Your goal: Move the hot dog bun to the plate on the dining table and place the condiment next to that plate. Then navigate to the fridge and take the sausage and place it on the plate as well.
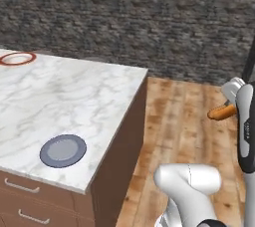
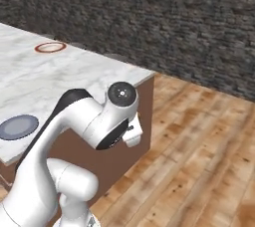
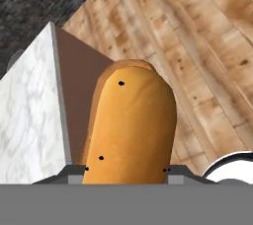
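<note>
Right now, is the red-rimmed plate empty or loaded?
Empty: the plate on the dining table is bare; the hot dog bun sits in the gripper.

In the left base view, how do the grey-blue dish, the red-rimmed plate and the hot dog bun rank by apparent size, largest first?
1. Grey-blue dish, nearest the camera.
2. Red-rimmed plate, farther back and cut by the frame edge, so its true size is unsure.
3. Hot dog bun, partly hidden behind the arm.

Dining table: polished white marble, grey veins; base brown wood. Floor: knotty wooden planks. Wall: rough grey stone. Bun: smooth, matt, orange-tan. Dish: matt grey-blue.
</note>
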You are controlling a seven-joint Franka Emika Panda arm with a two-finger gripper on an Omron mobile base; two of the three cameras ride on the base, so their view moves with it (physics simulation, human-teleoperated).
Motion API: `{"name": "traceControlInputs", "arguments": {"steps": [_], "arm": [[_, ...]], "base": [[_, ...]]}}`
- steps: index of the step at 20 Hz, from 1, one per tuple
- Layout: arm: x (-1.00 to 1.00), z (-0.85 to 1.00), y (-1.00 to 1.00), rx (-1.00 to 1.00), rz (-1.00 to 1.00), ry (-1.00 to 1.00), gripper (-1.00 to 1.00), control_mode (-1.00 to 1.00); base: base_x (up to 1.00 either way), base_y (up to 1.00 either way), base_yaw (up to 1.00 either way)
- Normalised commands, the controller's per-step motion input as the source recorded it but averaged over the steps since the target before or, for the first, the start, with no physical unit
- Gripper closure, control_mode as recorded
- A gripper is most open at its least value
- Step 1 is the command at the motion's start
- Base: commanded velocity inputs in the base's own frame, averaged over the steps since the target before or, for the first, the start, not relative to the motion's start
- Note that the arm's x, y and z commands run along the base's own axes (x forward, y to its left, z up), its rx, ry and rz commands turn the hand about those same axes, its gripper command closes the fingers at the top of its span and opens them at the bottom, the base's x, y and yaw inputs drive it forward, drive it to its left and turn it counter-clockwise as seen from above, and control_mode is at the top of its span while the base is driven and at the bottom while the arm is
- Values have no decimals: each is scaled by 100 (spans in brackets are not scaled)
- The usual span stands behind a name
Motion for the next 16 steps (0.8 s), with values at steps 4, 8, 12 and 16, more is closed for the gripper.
{"name": "traceControlInputs", "arguments": {"steps": [4, 8, 12, 16], "arm": [[0, 0, 0, 0, 0, 0, 100, 100], [0, 0, 0, 0, 0, 0, 100, 100], [0, 0, 0, 0, 0, 0, 100, 100], [0, 0, 0, 0, 0, 0, 100, 100]], "base": [[94, -60, 39], [99, -53, 42], [68, -80, 35], [64, -86, 31]]}}
